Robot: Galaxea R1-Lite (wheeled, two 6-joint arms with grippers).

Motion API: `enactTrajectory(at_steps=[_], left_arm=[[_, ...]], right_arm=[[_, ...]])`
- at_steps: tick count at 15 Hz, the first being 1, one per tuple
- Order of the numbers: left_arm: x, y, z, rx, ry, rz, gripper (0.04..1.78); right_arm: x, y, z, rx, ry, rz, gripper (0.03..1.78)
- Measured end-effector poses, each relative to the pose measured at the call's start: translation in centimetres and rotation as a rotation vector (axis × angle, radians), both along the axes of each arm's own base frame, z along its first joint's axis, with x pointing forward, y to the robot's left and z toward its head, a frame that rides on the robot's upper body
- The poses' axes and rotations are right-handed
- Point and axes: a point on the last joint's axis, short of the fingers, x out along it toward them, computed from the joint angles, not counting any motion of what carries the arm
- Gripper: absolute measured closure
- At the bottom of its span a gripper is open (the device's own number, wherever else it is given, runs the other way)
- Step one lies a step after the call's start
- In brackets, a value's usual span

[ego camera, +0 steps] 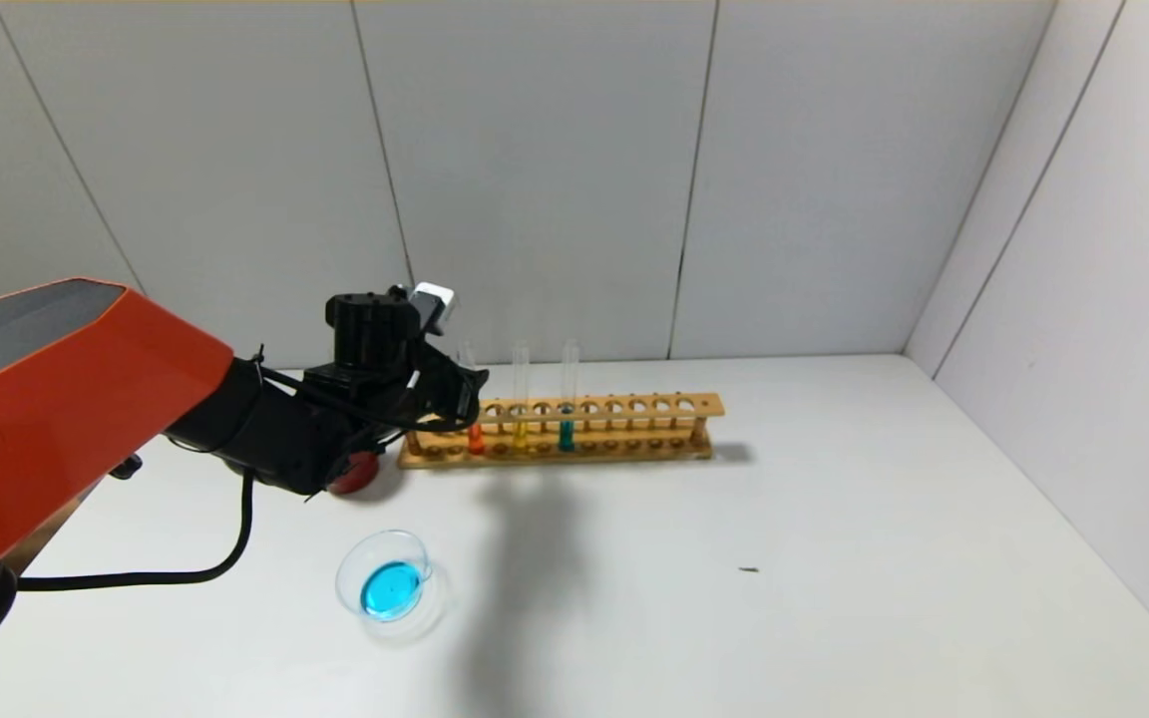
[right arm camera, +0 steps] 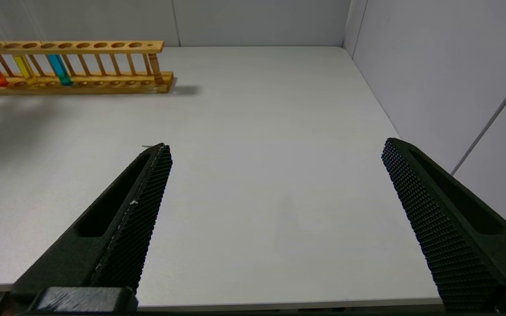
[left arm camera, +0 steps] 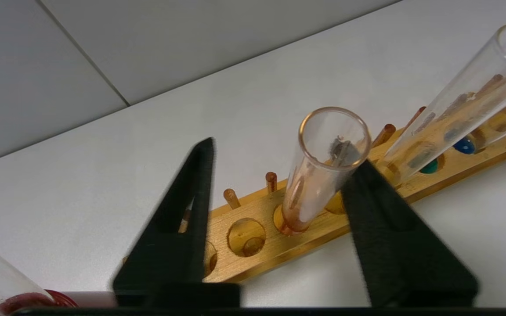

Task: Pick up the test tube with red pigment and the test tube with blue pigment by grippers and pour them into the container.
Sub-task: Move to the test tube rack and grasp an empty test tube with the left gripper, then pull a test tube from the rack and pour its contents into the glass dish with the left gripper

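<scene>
Grey wall panels close in a white counter (ego camera: pixel 834 519), where we see a wooden rack (ego camera: pixel 634 429) standing near the back wall. Our left arm reaches forward from the left, its wrist bent toward the rack's left end, and the left gripper (left arm camera: pixel 279 175) has its jaws about half open around the red tube (left arm camera: pixel 319 175). One finger (left arm camera: pixel 380 210) touches the tube just under its rim; the other stands apart from it. The tube sits upright in its rack hole, with a yellow tube (ego camera: pixel 520 399) and a teal tube (ego camera: pixel 568 399) beside it to the right. Near the front left of the counter we see the glass dish (ego camera: pixel 387 578), holding blue liquid. A dark red cup (ego camera: pixel 355 474) shows partly behind the arm. Our right gripper (right arm camera: pixel 275 175) is held well above the counter's right side, well apart from the rack, jaws wide open and empty.
</scene>
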Motion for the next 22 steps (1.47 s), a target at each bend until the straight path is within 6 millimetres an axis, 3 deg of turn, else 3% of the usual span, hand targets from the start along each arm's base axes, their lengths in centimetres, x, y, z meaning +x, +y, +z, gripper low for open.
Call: enactTrajectory(at_steps=[2,4,8,12,18,22], left_arm=[[0.0,0.0,0.0,0.0,-0.001,-0.002,1.32],[-0.1,-0.3,0.1,-0.001,-0.006,-0.01,1.5],[-0.5,-0.4,1.8,-0.003,-0.04,-0.019,1.51],[-2.2,-0.3,6.3,0.018,-0.118,-0.041,1.51],[-7.7,1.2,14.6,0.037,-0.208,-0.065,1.51],[-12.8,3.2,16.4,0.088,-0.242,-0.099,1.51]], right_arm=[[0.0,0.0,0.0,0.0,0.0,0.0,0.06],[0.0,0.0,0.0,0.0,0.0,0.0,0.06],[0.0,0.0,0.0,0.0,0.0,0.0,0.06],[0.0,0.0,0.0,0.0,0.0,0.0,0.06],[0.0,0.0,0.0,0.0,0.0,0.0,0.06],[0.0,0.0,0.0,0.0,0.0,0.0,0.06]])
